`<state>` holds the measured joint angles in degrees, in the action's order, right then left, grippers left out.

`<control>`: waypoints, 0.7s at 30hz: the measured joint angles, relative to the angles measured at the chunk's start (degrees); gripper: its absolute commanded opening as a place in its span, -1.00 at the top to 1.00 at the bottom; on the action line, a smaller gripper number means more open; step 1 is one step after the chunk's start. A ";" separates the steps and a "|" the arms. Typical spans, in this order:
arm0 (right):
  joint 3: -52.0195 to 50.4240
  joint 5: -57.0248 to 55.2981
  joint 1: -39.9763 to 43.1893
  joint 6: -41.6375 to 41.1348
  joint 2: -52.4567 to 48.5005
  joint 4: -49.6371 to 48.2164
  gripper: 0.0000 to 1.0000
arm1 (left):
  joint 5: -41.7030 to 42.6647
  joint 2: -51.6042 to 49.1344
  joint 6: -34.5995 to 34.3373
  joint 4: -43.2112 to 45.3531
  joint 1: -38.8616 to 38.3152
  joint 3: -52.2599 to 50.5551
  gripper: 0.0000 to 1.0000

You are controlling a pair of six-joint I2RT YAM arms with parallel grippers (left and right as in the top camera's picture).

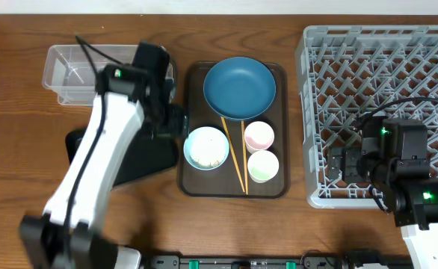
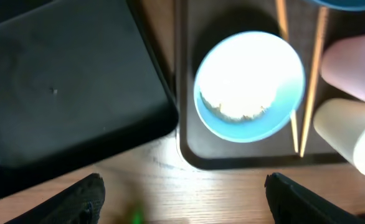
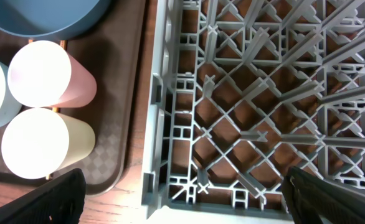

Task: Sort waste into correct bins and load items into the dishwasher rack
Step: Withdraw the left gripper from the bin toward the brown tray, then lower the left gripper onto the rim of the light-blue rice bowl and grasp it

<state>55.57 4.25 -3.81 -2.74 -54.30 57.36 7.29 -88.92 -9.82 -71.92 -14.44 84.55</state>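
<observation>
- One clear tub (image 1: pixel 73 71) far left; one black tray (image 1: pixel 140 161) in front of it, partly under the left arm
- Left gripper (image 2: pixel 184 193) spread wide, empty, above the narrow gap beside the brown serving tray (image 1: pixel 204 181)
- On it: dark-blue bowl (image 1: pixel 239 88), light-blue bowl (image 1: pixel 206 147) holding rice (image 2: pixel 235 109), two chopsticks (image 1: pixel 234 155), pink cup (image 1: pixel 258 135), green cup (image 1: pixel 263 166)
- One dishwasher rack (image 1: pixel 376 60), cut off at the right edge; right gripper (image 3: pixel 182 193) wide, empty, over its front-left corner
- Wooden table (image 1: pixel 10 172), bare at left
</observation>
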 measured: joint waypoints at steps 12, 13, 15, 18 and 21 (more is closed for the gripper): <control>0.02 -0.15 0.00 0.00 0.00 0.00 -0.98 | -3.02 18.82 -4.15 20.52 -3.50 -19.50 -0.72; 0.02 -0.15 0.00 0.00 0.00 0.02 -0.99 | -3.13 17.97 -4.22 22.29 -4.09 -20.11 -0.72; 0.02 -0.15 0.00 0.00 0.00 0.00 -0.98 | -3.21 16.33 -4.44 24.96 -5.33 -20.39 -0.72; 0.02 -0.15 0.00 0.00 0.00 0.02 -0.98 | -3.23 13.03 -4.61 29.11 -8.02 -20.39 -0.72; 0.04 -0.17 0.00 0.00 0.00 0.02 -0.98 | -3.21 8.85 -4.81 31.91 -11.21 -20.39 -0.72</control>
<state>55.61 4.08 -3.81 -2.74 -54.30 57.39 4.08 -80.07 -14.63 -40.01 -25.65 64.16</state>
